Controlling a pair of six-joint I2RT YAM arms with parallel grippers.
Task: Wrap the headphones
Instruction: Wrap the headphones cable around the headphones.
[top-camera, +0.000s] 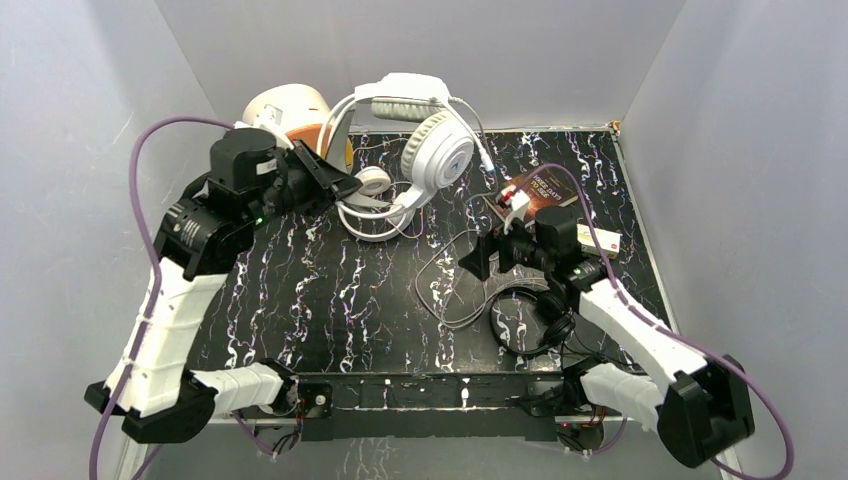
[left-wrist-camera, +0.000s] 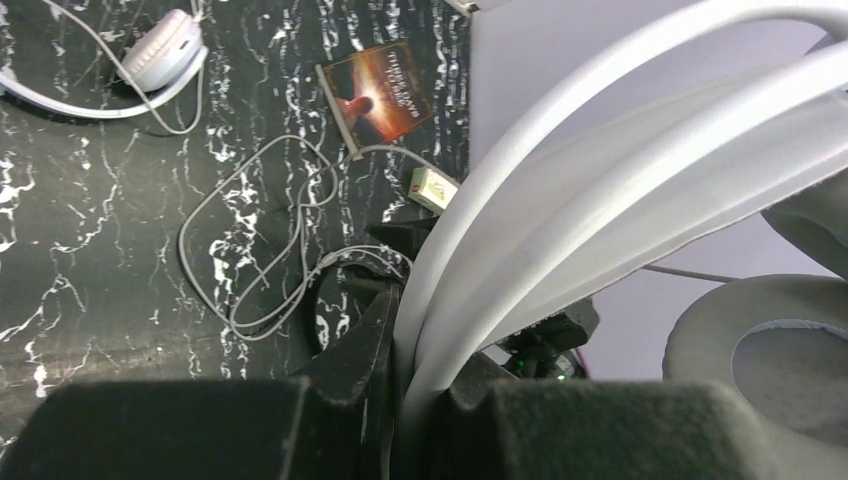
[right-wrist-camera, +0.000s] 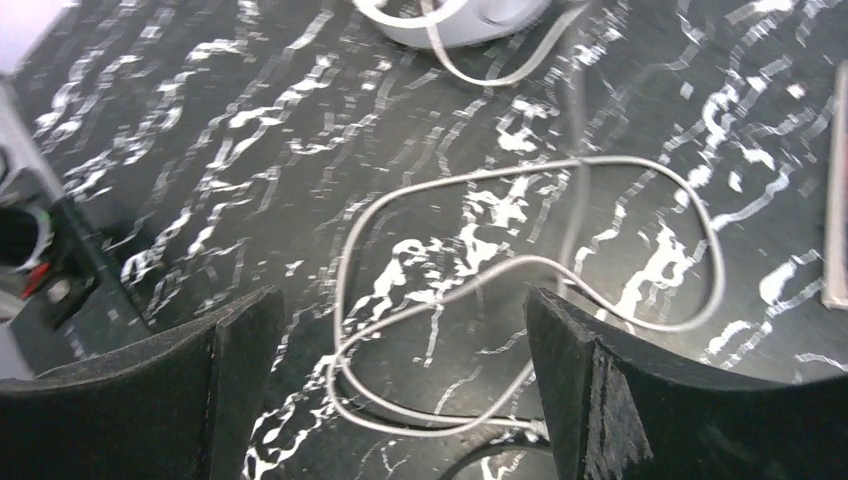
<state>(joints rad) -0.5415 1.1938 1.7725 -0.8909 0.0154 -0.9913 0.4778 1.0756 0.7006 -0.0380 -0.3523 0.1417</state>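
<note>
the left end effector (left-wrist-camera: 408, 380) is clamped on the headband of the big white over-ear pair (top-camera: 440, 150) high above the worktop. the right end effector (right-wrist-camera: 400, 340) hangs with its fingers wide apart over a loose grey cord (right-wrist-camera: 610, 160) near the middle of the worktop, with the small black pair (top-camera: 540, 325) beside it.

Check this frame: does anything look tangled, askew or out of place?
Yes. A grey cord sprawls in loose, crossing loops on the table, unwrapped, under the right gripper, jaws open. The big white headphones are tilted in the air, headband clamped in the left gripper.
</note>
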